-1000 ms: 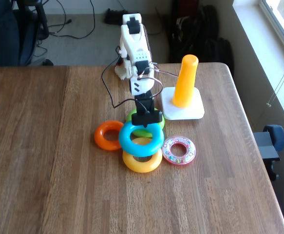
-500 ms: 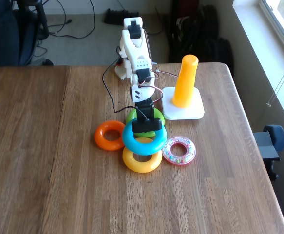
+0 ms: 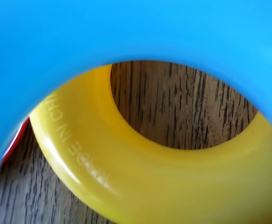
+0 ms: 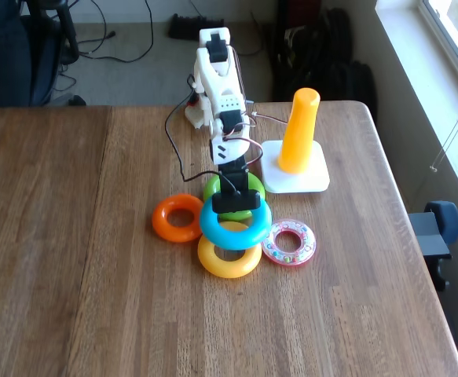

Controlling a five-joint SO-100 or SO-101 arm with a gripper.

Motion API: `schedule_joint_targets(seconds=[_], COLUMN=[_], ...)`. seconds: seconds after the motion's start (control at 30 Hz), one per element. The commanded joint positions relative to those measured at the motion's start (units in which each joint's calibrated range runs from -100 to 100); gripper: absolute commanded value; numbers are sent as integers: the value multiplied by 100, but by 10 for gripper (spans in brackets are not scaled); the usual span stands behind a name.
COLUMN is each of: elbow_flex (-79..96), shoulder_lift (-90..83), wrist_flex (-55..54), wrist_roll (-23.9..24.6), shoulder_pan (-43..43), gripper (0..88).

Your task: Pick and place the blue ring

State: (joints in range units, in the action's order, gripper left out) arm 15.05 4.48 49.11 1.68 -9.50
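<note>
Tabletop [image 4: 95,298]: blue ring [image 4: 248,228] slightly further right.

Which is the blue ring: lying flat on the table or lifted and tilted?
Lifted and tilted: the gripper holds the blue ring by its far edge above the yellow ring.

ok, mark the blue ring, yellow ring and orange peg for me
blue ring [image 4: 248,232], fixed view, right side of its band
yellow ring [image 3: 140,177], wrist view, broad upper face of its band
orange peg [image 4: 299,133], fixed view, middle of the upright shaft
</note>
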Motion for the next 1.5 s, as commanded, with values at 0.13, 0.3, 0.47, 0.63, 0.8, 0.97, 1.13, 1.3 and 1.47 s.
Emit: schedule_joint_targets(seconds=[0.13,0.3,0.47,0.63,0.8,0.97,1.13,1.3,1.47], elbow_flex=[-306,-306,-297,-306,-315,-807,-1720,-2820,-3866], shoulder_lift=[-2791,-3659,-3892,-3926,-3951,-3942,-3917,-3917,-3850], wrist_flex=[0,8,211,794,1078,1175,1459,1726,2042], wrist_roll=[5,5,5,5,-29,-34,-10,-29,-29], shoulder_pan=[-98,-272,-851,-1888,-2925,-3215,-2968,-2743,-2635], gripper=[23,23,23,23,23,23,23,23,23])
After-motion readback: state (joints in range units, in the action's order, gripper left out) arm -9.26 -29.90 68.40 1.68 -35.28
